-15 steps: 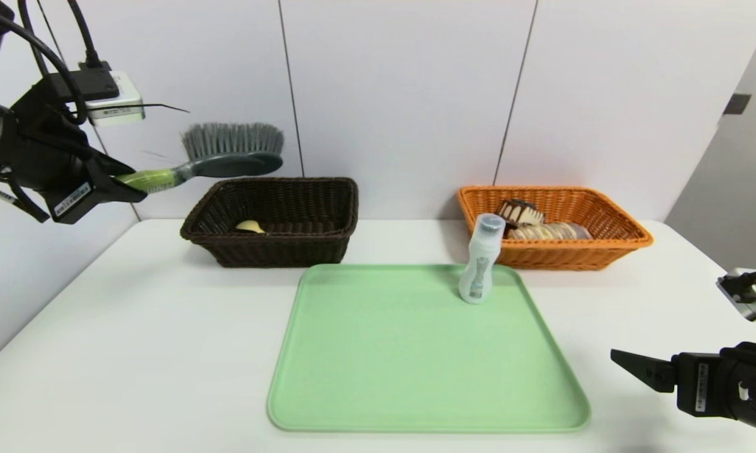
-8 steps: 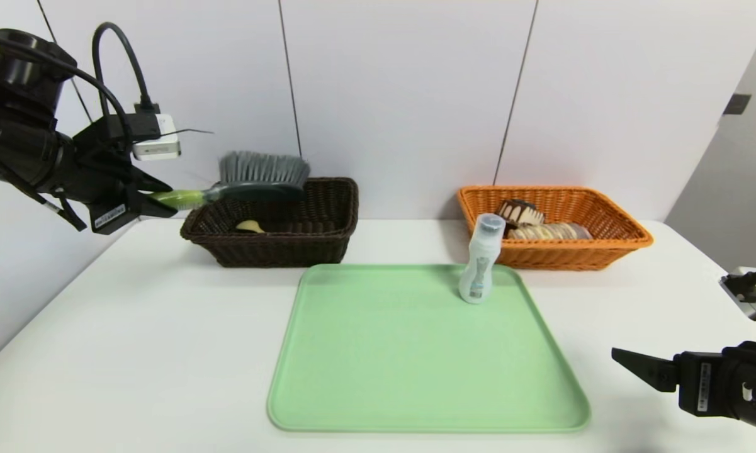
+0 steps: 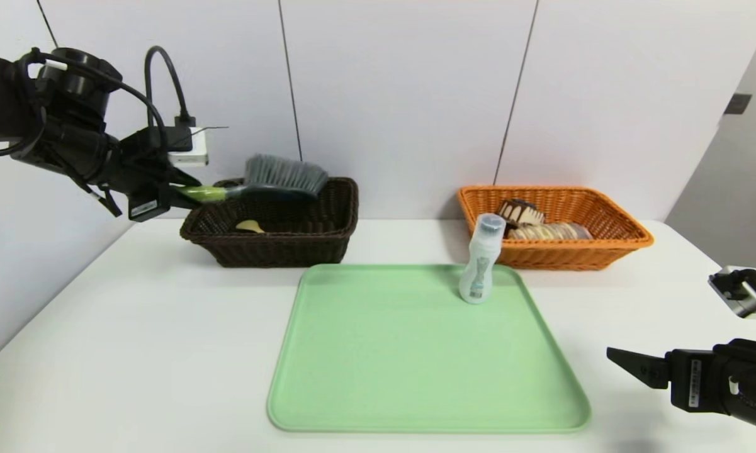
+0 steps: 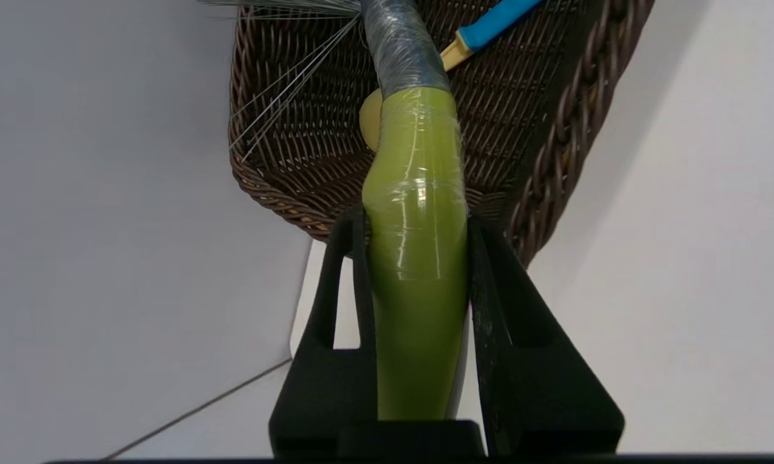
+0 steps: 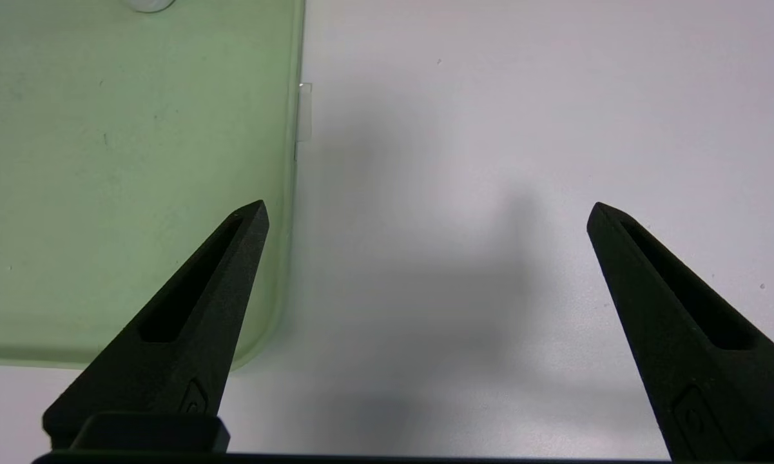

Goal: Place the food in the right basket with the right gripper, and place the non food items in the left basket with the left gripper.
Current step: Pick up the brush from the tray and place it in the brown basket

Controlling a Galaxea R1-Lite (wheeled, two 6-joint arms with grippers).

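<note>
Left hand (image 4: 419, 258): closed on handle of brush (image 3: 283, 177), above dark basket (image 3: 270, 248). Early release may catch the bristles on the rim. Bottle (image 3: 481, 259): upright on tray (image 3: 415, 425). Right hand (image 5: 428, 212): wide open, empty, idle beside tray.

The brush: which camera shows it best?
The head view: the brush shows bristles and handle, in the left gripper over the dark basket. The left wrist view shows mostly handle; the right wrist view, none.
</note>
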